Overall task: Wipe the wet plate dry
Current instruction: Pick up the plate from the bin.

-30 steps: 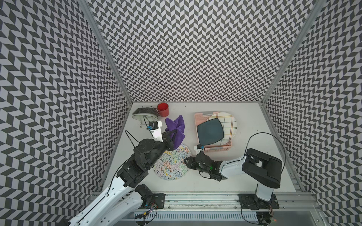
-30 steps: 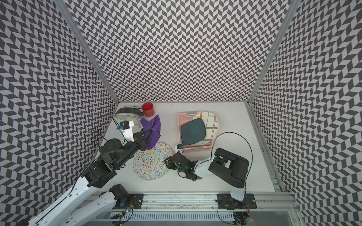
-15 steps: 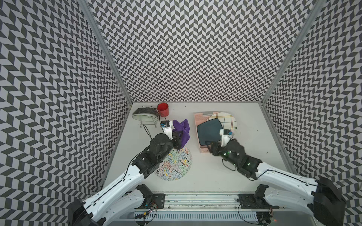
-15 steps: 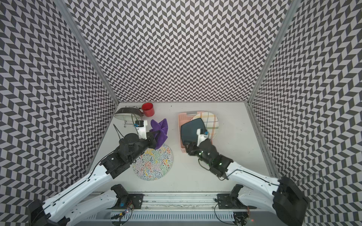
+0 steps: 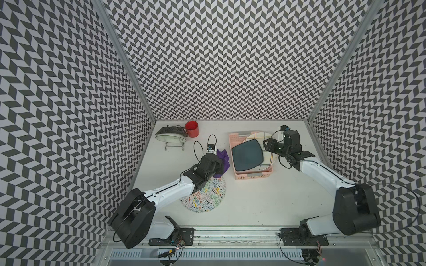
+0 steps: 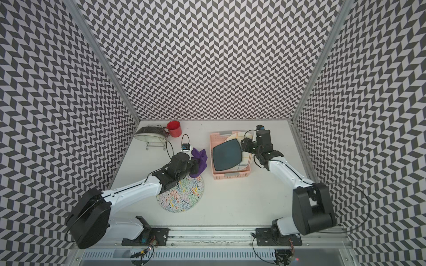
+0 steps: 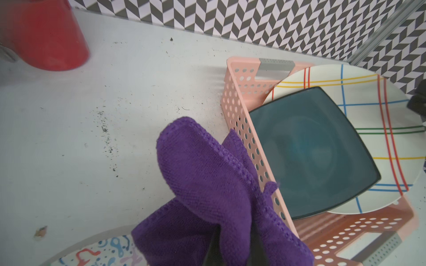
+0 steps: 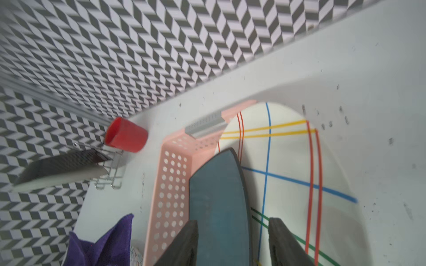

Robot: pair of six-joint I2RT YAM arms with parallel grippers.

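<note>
Bench [image 5: 253,202], white and flecked with dark specks, closed in on three sides by black-and-white chevron walls [image 5: 230,57].

Pink perforated basket [image 5: 242,179], taken as landmark: holds a round striped plate [image 7: 359,108] that overhangs its right rim, with a dark square plate [image 5: 247,154] lying on top.

Just left of the basket: purple cloth [image 5: 223,157], clamped in the left pincer [image 7: 235,248].

Near-left of the basket: squiggle-patterned plate [image 5: 207,198], flat on the bench.

Far-left of the basket: red cup [image 5: 191,129], and past it a wire rack [image 5: 174,145] carrying a tilted dish [image 5: 170,137].

At the basket's right side: right pincer [image 8: 232,222], jaws apart astride the square plate's edge, with a gap at one jaw.

Hard to make out:
- which plate is wet
- whether the cloth touches the squiggle-patterned plate
- the left pincer's fingers, buried in cloth
- the squiggle-patterned plate's far-left edge, covered by the left arm
</note>
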